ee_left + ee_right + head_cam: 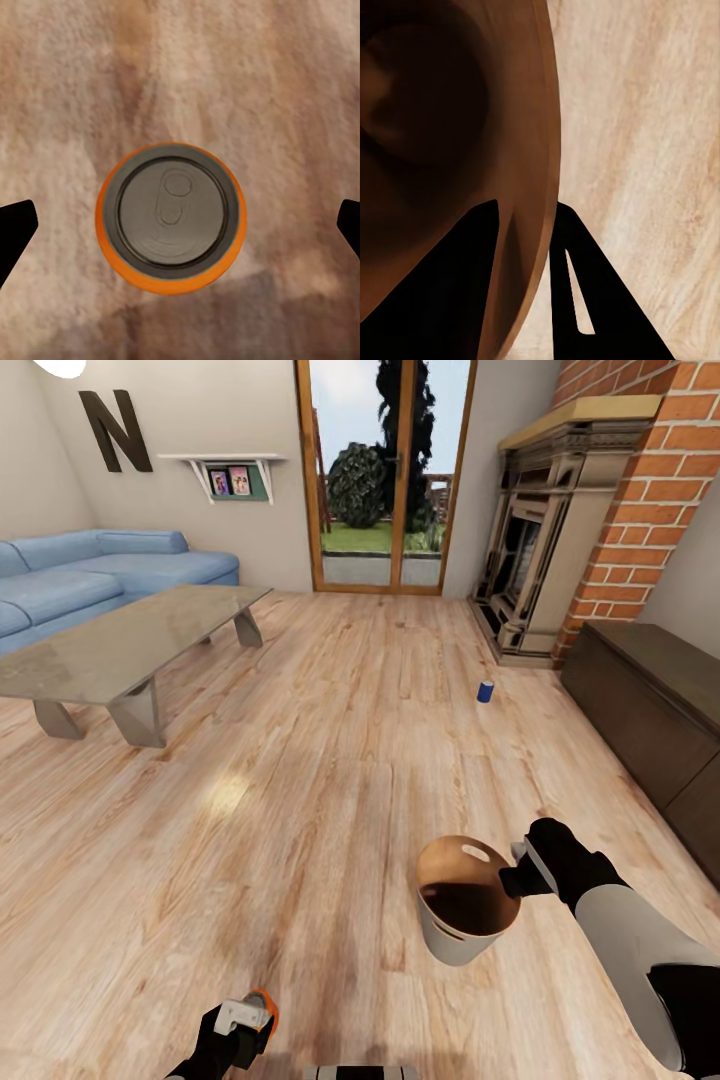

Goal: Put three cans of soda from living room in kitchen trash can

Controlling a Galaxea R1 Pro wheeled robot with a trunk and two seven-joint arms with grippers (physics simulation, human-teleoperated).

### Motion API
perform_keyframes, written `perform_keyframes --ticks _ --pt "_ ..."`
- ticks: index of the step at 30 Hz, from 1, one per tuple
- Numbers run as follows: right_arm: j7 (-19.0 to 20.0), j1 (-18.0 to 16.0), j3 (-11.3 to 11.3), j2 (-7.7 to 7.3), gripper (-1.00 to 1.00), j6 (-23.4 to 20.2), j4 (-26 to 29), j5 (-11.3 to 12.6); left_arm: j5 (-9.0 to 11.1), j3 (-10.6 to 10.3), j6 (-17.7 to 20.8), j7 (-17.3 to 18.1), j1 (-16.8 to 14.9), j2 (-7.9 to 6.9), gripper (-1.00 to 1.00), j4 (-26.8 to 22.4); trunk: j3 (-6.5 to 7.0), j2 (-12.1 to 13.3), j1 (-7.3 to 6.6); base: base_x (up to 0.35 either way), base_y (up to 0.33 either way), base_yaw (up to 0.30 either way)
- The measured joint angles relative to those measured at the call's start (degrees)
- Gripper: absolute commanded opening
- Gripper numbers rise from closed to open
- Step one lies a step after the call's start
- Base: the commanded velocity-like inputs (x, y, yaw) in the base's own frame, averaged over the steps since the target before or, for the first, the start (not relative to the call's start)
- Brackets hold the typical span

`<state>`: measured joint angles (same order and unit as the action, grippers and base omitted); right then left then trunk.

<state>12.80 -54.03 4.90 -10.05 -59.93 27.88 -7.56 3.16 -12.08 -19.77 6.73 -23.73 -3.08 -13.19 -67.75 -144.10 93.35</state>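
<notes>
Directly below the open left hand [180, 225], an orange can [171, 218] stands upright on the floor [285, 90]; the right hand [529, 247] grips the bin [462, 905] rim.

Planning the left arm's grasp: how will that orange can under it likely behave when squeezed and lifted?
The orange can stands upright on the floor, so it probably won't roll unless knocked over. Its smooth round wall may slip between the open left end effector fingers. It looks small, likely light.

A large dark block letter "N" [117, 430] stands on the pale wall; nothing else reads.
</notes>
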Motion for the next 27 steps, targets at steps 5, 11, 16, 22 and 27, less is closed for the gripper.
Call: perform_keyframes --ticks 5,11,16,22,27 --pt "0.0 0.0 0.0 -0.05 -1.0 0.0 0.1 -0.2 0.0 0.0 0.0 0.0 0.0 0.0 1.0 0.0 0.0 0.0 0.0 0.0 0.0 0.0" --pt "0.0 0.0 0.0 -0.03 -1.0 0.0 0.1 0.0 -0.1 0.0 0.1 0.1 0.0 0.0 1.0 0.0 0.0 0.0 0.0 0.122 0.0 0.0" --pt "0.0 0.1 0.0 -0.05 -1.0 0.0 0.1 0.0 0.0 -0.1 0.1 0.0 0.0 0.0 1.0 0.0 0.0 0.0 0.0 0.071 0.0 0.0" --pt "-0.1 0.1 0.0 -0.05 -1.0 0.0 0.1 -0.1 0.0 -0.1 0.1 0.0 0.0 0.0 1.0 0.0 0.0 0.0 0.0 0.011 0.0 0.0" --pt "0.0 0.1 0.0 0.01 -1.0 0.0 0.0 -0.1 0.0 -0.1 0.1 0.0 0.0 0.0 1.0 0.0 -1.1 -0.1 0.13 0.001 0.0 0.0"
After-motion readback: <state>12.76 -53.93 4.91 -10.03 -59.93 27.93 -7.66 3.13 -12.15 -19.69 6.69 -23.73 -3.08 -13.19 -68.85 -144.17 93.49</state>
